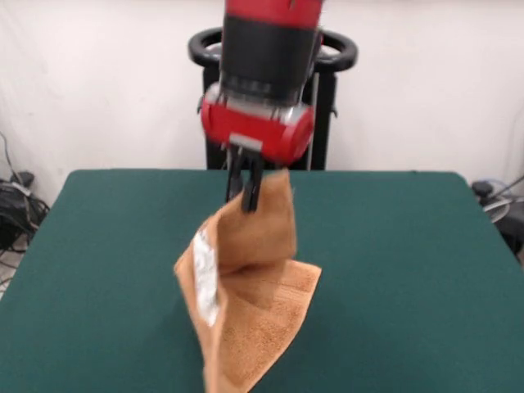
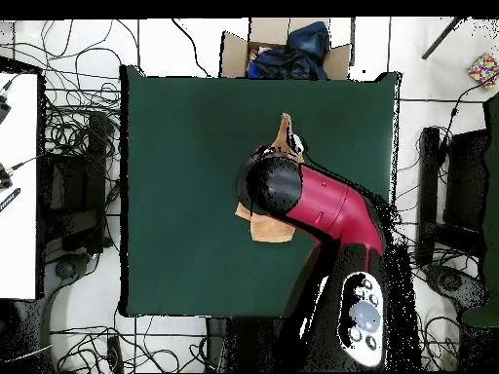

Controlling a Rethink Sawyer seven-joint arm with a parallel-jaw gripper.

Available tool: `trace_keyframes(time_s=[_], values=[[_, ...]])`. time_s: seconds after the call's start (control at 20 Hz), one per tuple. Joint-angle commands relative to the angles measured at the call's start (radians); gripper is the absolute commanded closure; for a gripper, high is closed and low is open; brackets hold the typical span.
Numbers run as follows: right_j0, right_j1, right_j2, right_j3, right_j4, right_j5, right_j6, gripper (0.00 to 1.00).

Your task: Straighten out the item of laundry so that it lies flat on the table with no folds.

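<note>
One corner of the towel is pinched in the tool, whose jaws are clenched on the cloth. The rest of the towel slants down from the tool toward the front camera, so its long axis runs at a slant, down toward the counter. The coming move depends on this relation: the free lower part sits lower than the grasp point, above the middle of the counter, and probably needs to be laid away from the tool to open out. A lengthwise fold shows beside the white label.

Hidden items: the towel's lowest edge is cut off in the front view, so contact with the counter cannot be confirmed. In the overhead view the arm covers most of the towel.
</note>
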Motion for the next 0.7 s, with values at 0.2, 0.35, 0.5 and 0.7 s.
trace_keyframes(time_s=[0.2, 0.35, 0.5, 0.7], values=[[0.044, -0.298, -0.032, 0.017, -0.089, 0.348, 0.016, 1.00], [0.046, -0.333, -0.016, 0.022, -0.095, 0.409, 0.029, 1.00], [0.066, -0.354, -0.013, 0.030, -0.111, 0.427, 0.070, 1.00], [0.096, -0.371, -0.019, 0.042, -0.132, 0.436, 0.131, 1.00]])
